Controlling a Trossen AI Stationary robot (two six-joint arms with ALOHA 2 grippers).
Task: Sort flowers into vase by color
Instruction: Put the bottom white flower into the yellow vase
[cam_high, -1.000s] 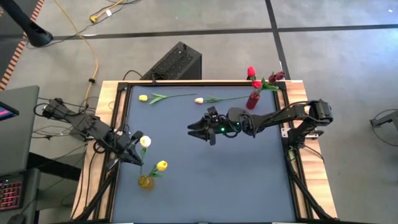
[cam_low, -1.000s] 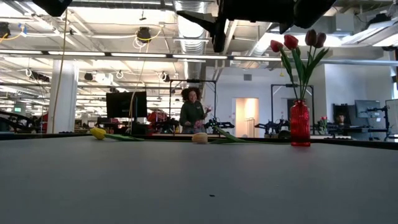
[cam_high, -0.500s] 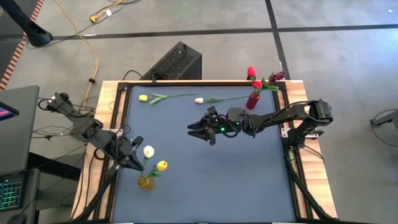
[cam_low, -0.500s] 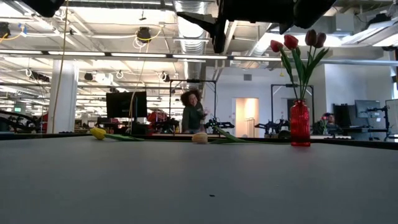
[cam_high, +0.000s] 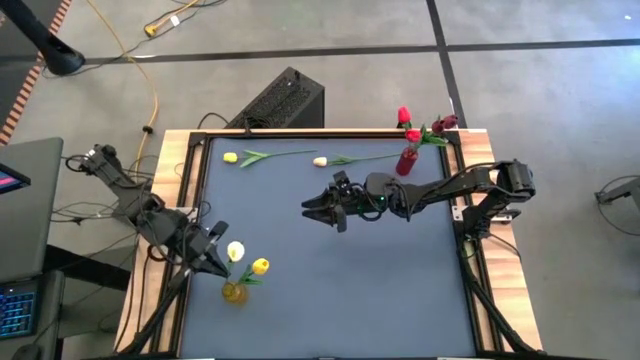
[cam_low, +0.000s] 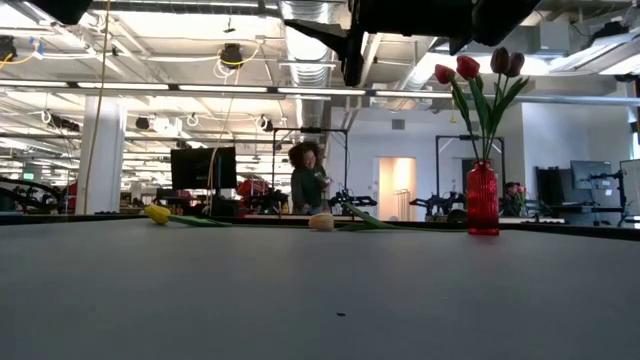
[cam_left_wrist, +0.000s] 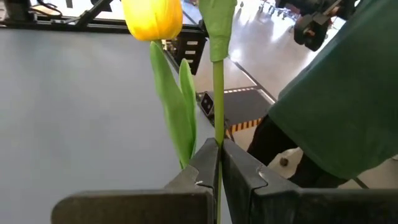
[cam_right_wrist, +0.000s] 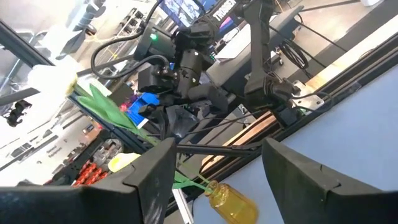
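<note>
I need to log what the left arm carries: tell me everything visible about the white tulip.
The white tulip has a pale, closed bud on a slim green stem that looks artificial. The left pincer is shut on the stem, holding it above the table near the yellow vase, which already holds a yellow tulip.

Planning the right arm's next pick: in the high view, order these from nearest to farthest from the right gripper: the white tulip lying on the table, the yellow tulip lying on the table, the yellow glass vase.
From the right gripper, mid-table:
1. White tulip lying on the table, at the far edge, close by.
2. Yellow tulip lying on the table, far edge, more to the left.
3. Yellow glass vase, near-left corner by the left gripper.
</note>
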